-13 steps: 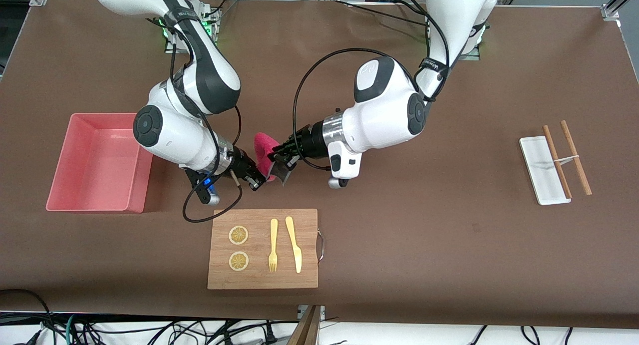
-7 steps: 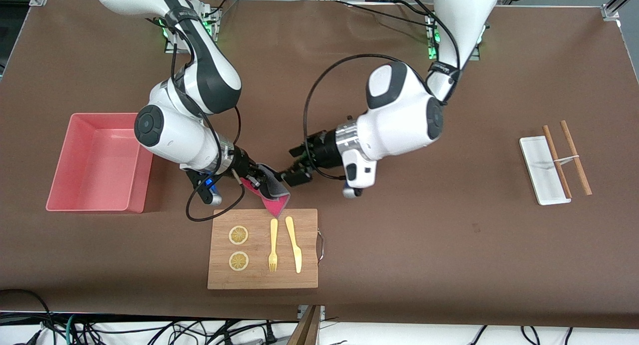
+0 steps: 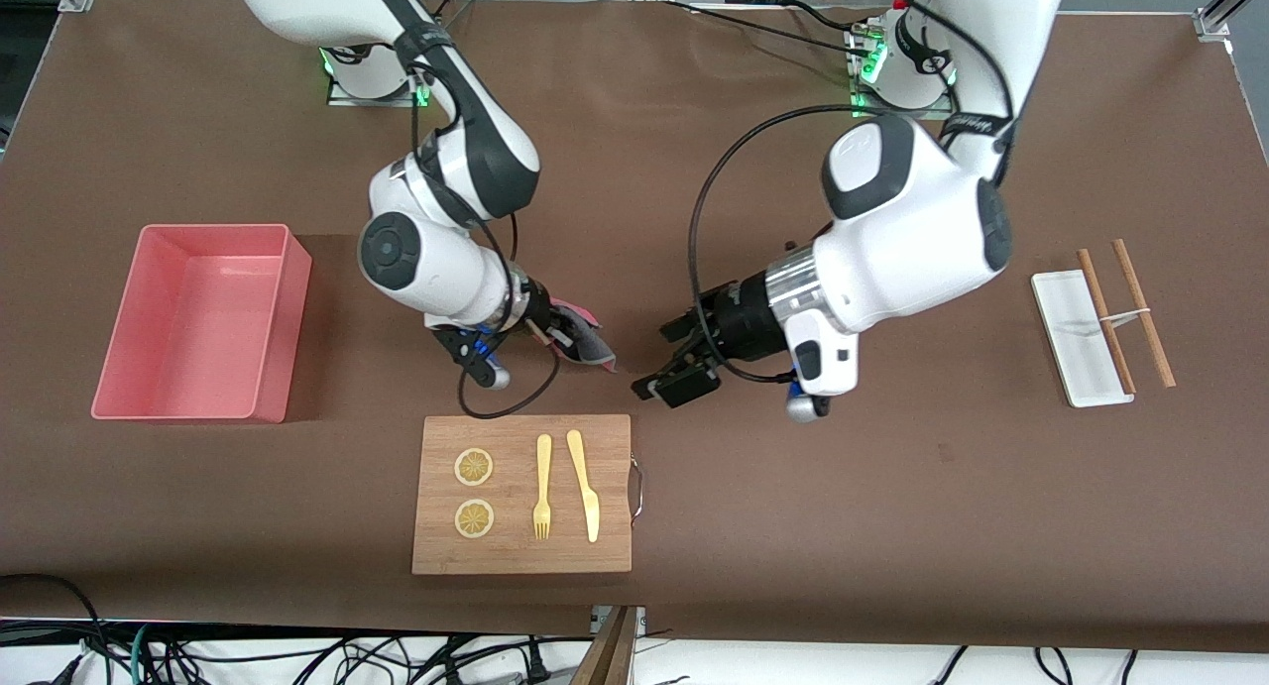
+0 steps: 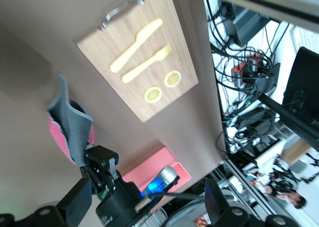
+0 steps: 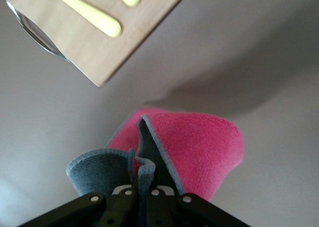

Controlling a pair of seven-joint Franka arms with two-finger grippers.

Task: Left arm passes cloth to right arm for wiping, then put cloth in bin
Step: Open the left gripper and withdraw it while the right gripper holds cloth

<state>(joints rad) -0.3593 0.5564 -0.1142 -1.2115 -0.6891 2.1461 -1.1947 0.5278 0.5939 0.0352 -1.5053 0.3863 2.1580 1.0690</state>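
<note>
1. Wiping surface, judged to be the cutting board [image 3: 521,494]: on the worktop [image 3: 892,487], nearer the front camera than the cloth.
2. Bin [image 3: 203,320]: at the right arm's end, well apart.
3. Left claw [image 3: 680,380]: spread wide, empty, over bare worktop.
4. Right claw [image 3: 557,330]: pinched tight on cloth [image 3: 585,339], grey face draped over pink.

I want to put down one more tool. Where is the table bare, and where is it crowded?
Bare: the brown table between the cutting board and the white tray, and the strip nearer the camera than the bin. Crowded: above the board, where the right gripper holds the cloth and the open left gripper hangs beside it.
</note>
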